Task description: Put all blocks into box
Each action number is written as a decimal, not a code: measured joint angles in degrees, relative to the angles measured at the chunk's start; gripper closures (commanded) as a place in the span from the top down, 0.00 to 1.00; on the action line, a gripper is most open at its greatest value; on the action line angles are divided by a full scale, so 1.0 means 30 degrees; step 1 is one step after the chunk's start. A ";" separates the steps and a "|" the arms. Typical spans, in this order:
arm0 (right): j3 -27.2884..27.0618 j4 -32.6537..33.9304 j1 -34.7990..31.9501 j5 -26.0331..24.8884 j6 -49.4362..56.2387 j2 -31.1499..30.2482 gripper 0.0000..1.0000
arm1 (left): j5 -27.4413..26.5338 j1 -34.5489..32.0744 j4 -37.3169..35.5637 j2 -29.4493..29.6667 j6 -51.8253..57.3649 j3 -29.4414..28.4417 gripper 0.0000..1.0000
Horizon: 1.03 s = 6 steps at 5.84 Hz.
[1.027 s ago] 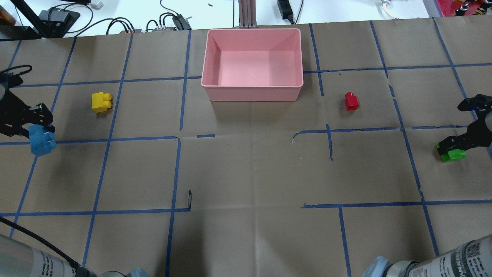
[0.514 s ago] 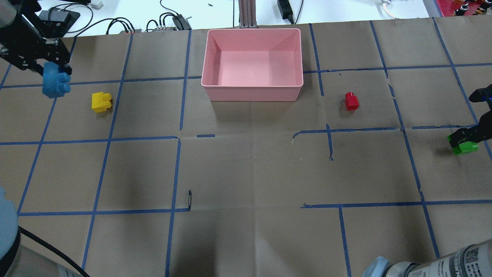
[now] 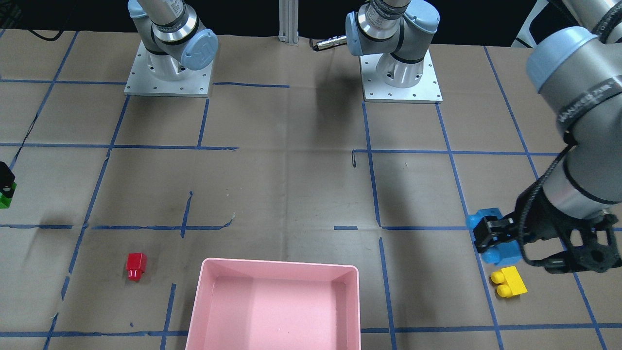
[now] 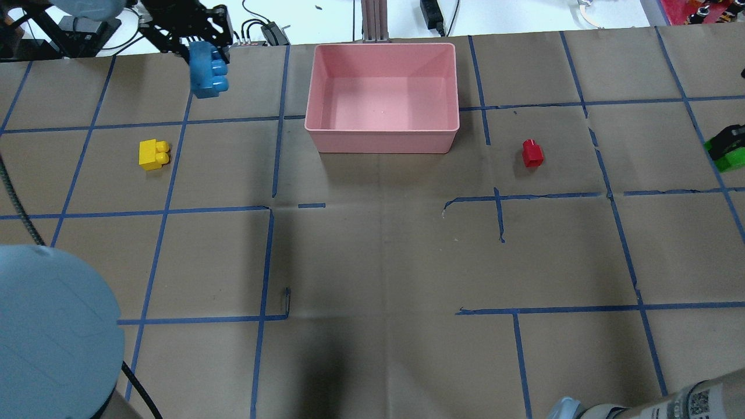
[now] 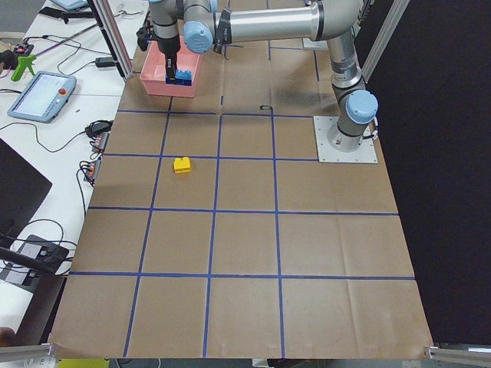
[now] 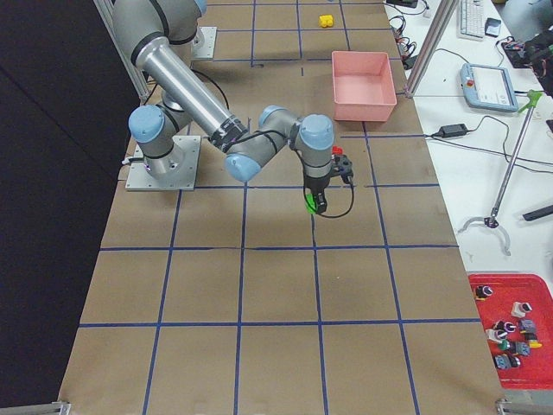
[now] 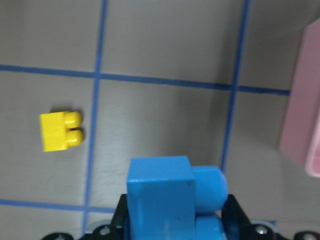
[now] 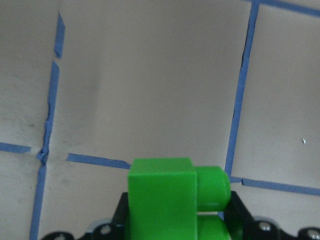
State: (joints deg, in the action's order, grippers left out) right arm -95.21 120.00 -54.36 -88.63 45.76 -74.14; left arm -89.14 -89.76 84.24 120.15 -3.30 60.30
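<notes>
Light-blue two-stud block is clenched by the left hand, raised left of the shallow pink plastic box to clear its rim; a green two-stud block is clenched by the right hand.

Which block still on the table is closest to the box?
The red block, on the robot's right of the pink box. The yellow block, the only other one on the table, lies clearly farther off.

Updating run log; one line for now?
left gripper: blue block; right gripper: green block; box: empty; table: red block, yellow block
</notes>
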 measured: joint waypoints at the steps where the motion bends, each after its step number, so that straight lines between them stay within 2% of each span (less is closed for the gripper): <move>1: 0.1840 -0.1612 -0.1063 -0.0013 -0.0973 0.0051 0.04 | 0.0362 -0.1475 0.0197 0.1929 -0.1270 -0.2214 0.15; 2: 0.2773 -0.2610 -0.2050 0.0092 -0.2044 0.0035 0.04 | 0.0798 -0.2598 0.0242 0.3627 -0.2209 -0.3701 0.17; 3: 0.3307 -0.3302 -0.3300 0.0261 -0.3166 0.0016 0.04 | 0.0982 -0.3359 0.0178 0.4783 -0.2828 -0.4354 0.17; 4: 0.3882 -0.3649 -0.5088 0.0601 -0.4730 0.0105 0.05 | 0.1315 -0.3765 0.0048 0.5579 -0.3188 -0.4534 0.25; 5: 0.4320 -0.3674 -0.6989 0.1615 -0.6902 0.0391 0.05 | 0.1643 -0.4157 -0.0216 0.6101 -0.3333 -0.4555 0.94; 6: 0.4489 -0.3557 -0.8569 0.2701 -0.8856 0.0857 0.06 | 0.1705 -0.4437 -0.0936 0.6328 -0.3389 -0.4538 0.98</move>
State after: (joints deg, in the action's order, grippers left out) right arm -81.75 109.33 -80.06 -80.53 19.19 -71.57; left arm -84.02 -103.07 81.43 139.13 -13.47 46.68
